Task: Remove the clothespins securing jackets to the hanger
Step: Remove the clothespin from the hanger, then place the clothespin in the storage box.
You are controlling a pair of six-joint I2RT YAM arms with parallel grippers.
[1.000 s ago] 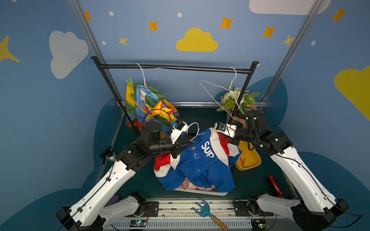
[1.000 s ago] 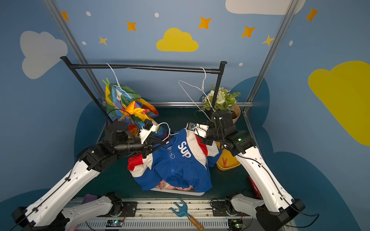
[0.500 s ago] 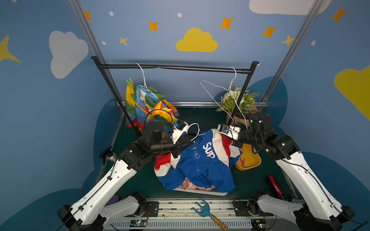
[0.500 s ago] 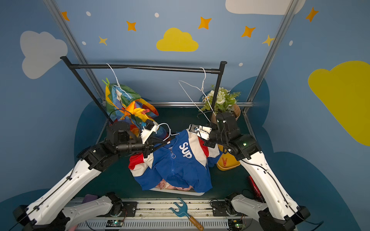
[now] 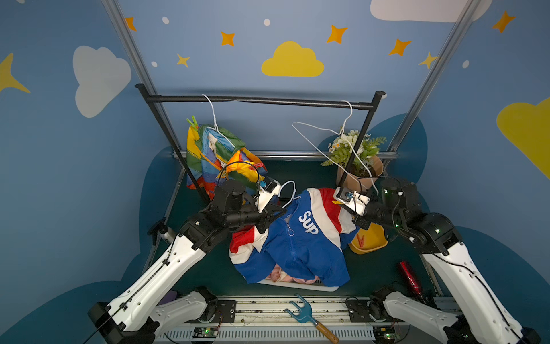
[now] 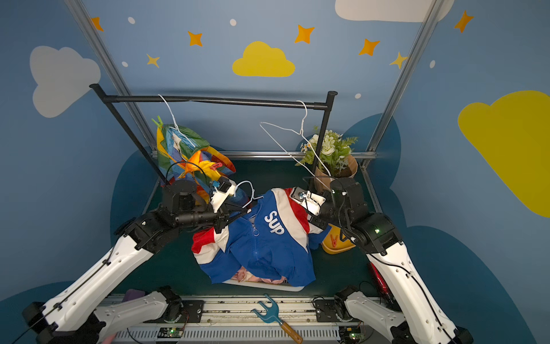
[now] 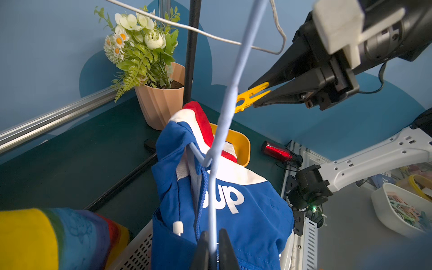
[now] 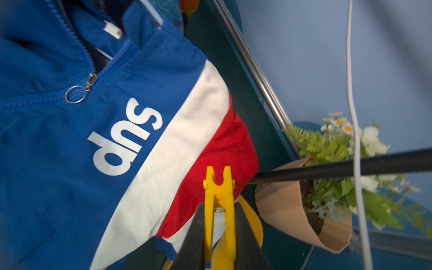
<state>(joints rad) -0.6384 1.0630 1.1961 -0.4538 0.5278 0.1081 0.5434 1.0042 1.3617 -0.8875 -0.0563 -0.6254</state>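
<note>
Right wrist view: right gripper (image 8: pixel 218 211) clamps a yellow clothespin (image 8: pixel 218 187) near the blue jacket (image 8: pixel 70 145), while left gripper (image 7: pixel 214 235) clamps its hanger (image 7: pixel 222 121).

Pink jacket (image 5: pixel 278 275): all but one fold buried under the blue, white and red jacket (image 5: pixel 300 247), which also covers the white basket (image 5: pixel 306 287) save its front rim. Left wrist view: rainbow jacket (image 7: pixel 30 238) blurred and cropped; left tool (image 7: pixel 214 236) cropped to its fingertips on the hanger (image 7: pixel 226 109). Right wrist view: yellow clothespin (image 8: pixel 218 194) and right tool (image 8: pixel 219 205) run off the frame edge.
</note>
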